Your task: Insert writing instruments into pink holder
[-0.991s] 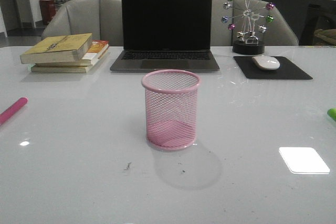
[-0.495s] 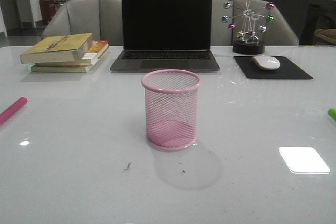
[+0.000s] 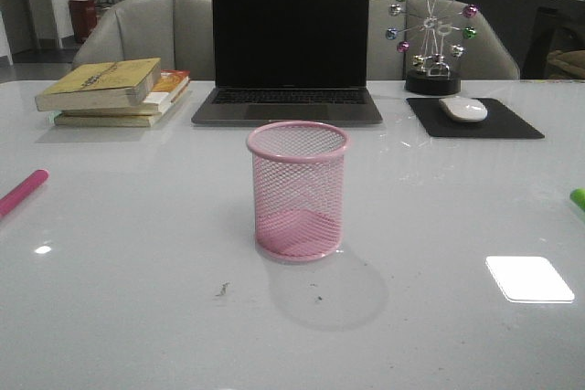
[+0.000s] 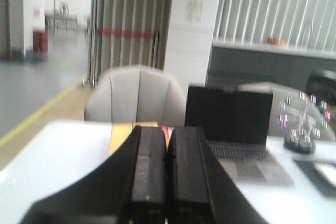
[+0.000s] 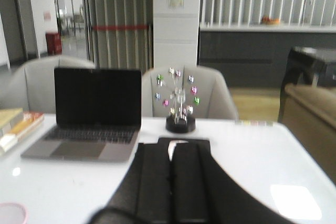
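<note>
A pink holder (image 3: 297, 191) stands empty at the centre of the white worktop (image 3: 137, 299), with the magenta marker (image 3: 23, 191) lying at the far left edge and the lime green marker (image 3: 578, 197) barely in frame at the far right. Both the left gripper (image 4: 167, 182) and right gripper (image 5: 172, 192) have their jaws nearly closed, holding nothing. Markers could roll if nudged, and the light mesh cup may tip under an off-centre insertion
</note>
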`<control>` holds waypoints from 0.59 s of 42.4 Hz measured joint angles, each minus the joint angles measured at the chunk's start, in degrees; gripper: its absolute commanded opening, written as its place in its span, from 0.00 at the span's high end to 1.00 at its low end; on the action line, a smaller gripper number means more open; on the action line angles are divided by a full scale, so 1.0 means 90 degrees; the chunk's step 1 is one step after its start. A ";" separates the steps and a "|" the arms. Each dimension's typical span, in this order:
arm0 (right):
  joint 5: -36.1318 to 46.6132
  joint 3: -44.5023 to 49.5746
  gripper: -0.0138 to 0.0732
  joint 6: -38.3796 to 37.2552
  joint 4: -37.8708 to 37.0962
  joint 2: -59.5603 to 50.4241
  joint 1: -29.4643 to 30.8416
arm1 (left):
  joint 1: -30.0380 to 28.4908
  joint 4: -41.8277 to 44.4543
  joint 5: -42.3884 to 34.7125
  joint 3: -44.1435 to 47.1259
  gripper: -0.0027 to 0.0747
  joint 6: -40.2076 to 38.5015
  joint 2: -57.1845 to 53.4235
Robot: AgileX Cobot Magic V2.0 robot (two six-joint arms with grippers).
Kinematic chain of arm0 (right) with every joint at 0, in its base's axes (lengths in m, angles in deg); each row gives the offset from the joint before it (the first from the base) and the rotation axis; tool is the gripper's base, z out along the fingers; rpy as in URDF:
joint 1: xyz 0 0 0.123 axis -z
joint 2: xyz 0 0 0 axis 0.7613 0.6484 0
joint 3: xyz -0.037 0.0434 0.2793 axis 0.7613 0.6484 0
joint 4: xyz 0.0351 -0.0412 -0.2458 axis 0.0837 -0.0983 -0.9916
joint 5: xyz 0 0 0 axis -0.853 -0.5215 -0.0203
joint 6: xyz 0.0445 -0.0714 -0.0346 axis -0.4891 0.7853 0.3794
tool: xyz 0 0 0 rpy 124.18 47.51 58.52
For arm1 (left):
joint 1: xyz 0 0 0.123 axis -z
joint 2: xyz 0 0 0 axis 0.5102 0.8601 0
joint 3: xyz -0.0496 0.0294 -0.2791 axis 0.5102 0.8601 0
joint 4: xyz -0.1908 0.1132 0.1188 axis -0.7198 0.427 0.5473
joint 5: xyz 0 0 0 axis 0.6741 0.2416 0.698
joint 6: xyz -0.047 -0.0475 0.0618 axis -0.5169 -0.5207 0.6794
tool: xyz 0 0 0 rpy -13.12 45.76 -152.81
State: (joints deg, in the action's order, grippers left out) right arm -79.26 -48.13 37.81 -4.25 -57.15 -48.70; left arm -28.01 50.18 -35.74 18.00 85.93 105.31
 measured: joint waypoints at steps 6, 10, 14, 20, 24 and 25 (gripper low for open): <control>-0.0617 -0.0285 0.78 0.0000 0.0000 0.0775 0.0000 | 0.0000 0.0020 0.0550 -0.0295 0.84 0.0000 0.0743; -0.1118 -0.0295 0.78 0.0000 0.0000 0.1263 0.0000 | 0.0000 0.0291 0.0956 -0.0295 0.84 0.0000 0.1201; -0.1511 -0.0295 0.78 0.0000 0.0000 0.1700 0.0000 | 0.0000 0.0594 0.1334 -0.0295 0.84 0.0000 0.1569; -0.1768 -0.0295 0.78 0.0000 0.0000 0.2308 0.0000 | 0.0000 0.0705 0.1708 -0.0268 0.84 0.0000 0.2122; -0.1808 -0.0295 0.78 0.0000 0.0000 0.2656 0.0000 | 0.0000 0.0705 0.1773 -0.0258 0.84 0.0000 0.2472; -0.1808 -0.0295 0.77 0.0000 0.0000 0.2726 0.0000 | 0.0000 0.0705 0.1773 -0.0258 0.84 0.0000 0.2546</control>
State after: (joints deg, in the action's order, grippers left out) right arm -95.53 -50.78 37.81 -4.25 -32.62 -48.70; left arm -28.01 56.52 -19.79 15.67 85.93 128.22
